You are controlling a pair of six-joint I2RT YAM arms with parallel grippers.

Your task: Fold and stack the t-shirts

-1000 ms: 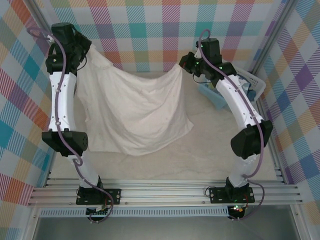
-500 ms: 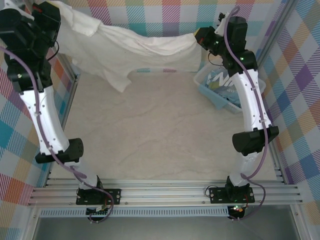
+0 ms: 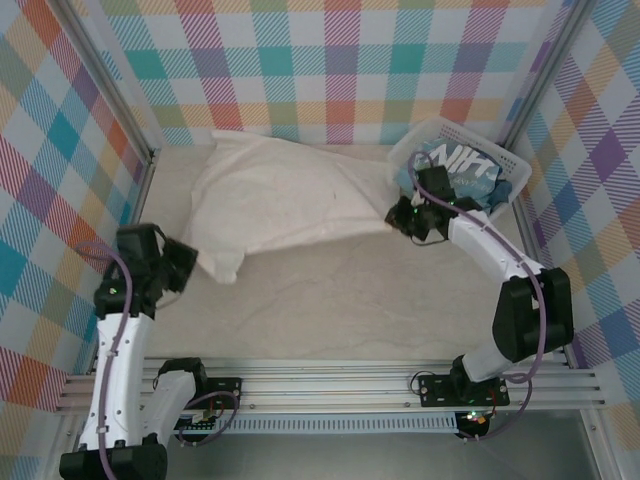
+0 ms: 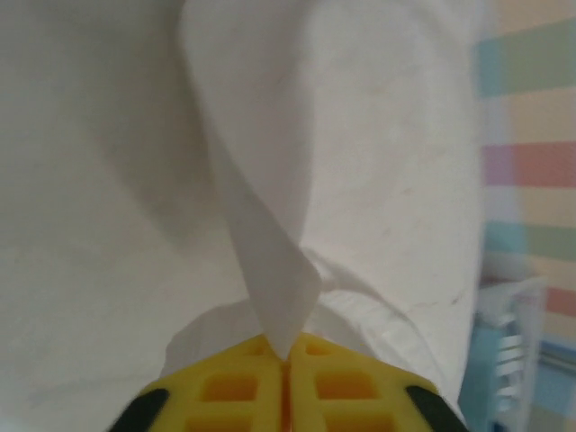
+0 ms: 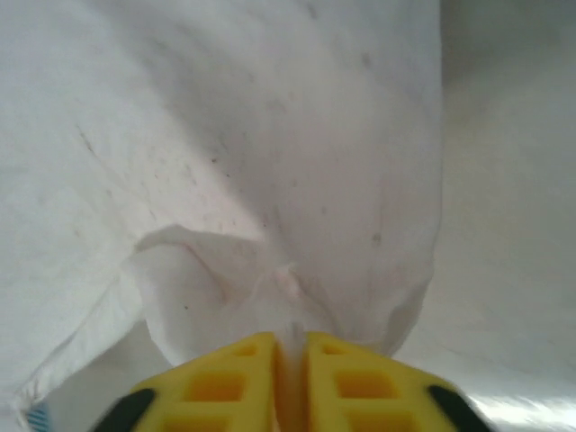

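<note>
The cream t-shirt is held up, wrinkled, between both grippers above the worktop, at the far middle. One corner of it reaches toward the near left. The left fingers are at this corner, and the left wrist view shows them pressed together on a thin fold of the cloth. The right fingers are at the right edge of the shirt and pinch a bunched piece of it. Just behind them, at the far right, a blue t-shirt lies in a white basket.
</note>
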